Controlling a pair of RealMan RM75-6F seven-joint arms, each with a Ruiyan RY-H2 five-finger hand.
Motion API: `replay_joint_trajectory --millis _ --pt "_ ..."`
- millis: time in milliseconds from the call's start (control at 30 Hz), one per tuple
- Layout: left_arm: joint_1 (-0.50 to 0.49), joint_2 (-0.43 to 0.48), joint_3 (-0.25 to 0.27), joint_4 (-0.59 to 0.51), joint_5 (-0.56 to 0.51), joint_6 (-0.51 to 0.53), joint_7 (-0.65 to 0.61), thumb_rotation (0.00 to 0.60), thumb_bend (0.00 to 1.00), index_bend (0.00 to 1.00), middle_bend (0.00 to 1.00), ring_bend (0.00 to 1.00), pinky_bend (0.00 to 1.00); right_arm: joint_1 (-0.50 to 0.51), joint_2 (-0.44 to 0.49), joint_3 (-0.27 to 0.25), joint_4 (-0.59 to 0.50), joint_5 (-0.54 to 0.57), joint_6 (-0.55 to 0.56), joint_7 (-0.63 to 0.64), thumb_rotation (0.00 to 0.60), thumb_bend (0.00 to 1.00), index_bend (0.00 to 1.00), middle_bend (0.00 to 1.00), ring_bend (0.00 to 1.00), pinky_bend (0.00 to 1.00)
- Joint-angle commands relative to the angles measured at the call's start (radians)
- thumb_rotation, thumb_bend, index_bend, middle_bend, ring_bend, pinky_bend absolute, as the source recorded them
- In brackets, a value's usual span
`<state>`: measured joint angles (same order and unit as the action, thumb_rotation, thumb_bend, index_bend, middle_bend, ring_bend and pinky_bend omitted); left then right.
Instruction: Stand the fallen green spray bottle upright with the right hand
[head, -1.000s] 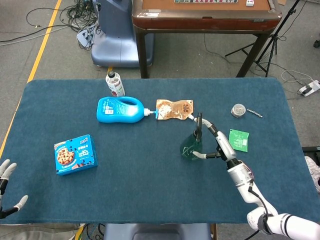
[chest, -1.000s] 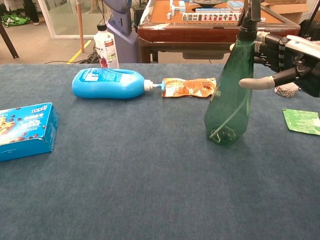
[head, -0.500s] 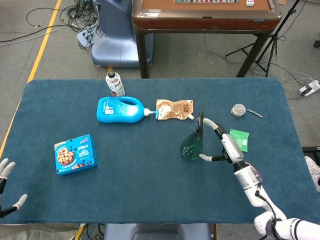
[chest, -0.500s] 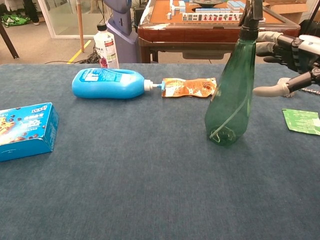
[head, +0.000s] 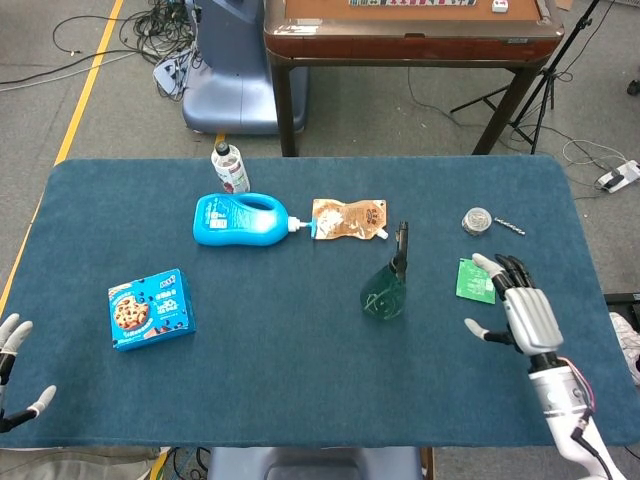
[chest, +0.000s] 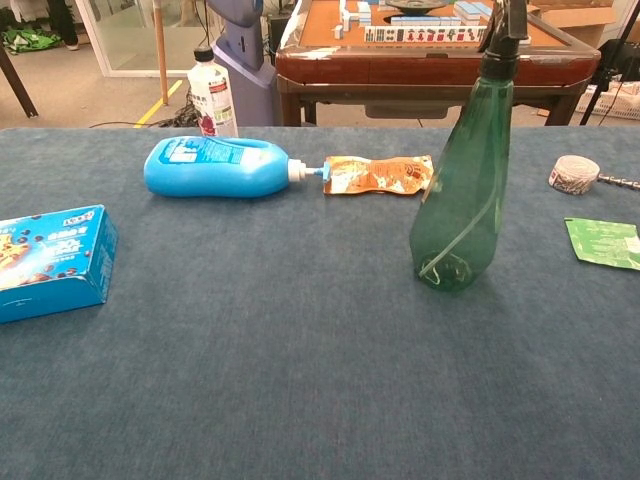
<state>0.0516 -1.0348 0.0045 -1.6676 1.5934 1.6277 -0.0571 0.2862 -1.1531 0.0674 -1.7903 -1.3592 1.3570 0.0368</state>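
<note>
I see my right hand (head: 522, 312) empty, fingers spread, the green spray bottle (head: 386, 285) upright well to its left.

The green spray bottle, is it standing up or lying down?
Standing upright. The green spray bottle rests on its base on the blue table, nozzle on top, and the right hand is clear of it.

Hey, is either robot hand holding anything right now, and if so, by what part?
Nothing is held. The right robot hand is open, apart from the upright green spray bottle. The left robot hand is open at the table's edge.
</note>
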Motion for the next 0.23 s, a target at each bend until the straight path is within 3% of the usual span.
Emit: replay_joint_trajectory --millis 33,233 --pt "-0.002 -0.001 0.0 -0.001 -0.002 -0.004 -0.001 0.6 0.25 0.07 0.0 0.06 0.02 -0.064 0.053 -0.031 -0.057 0.009 0.061 -0.051 0.6 0.18 0.12 0.19 0.04 0.02" --pt "-0.003 0.002 -0.001 -0.005 0.002 0.0 0.003 0.6 0.26 0.07 0.0 0.06 0.02 -0.143 0.089 -0.066 -0.094 -0.026 0.136 -0.042 0.6 0.18 0.12 0.19 0.04 0.02"
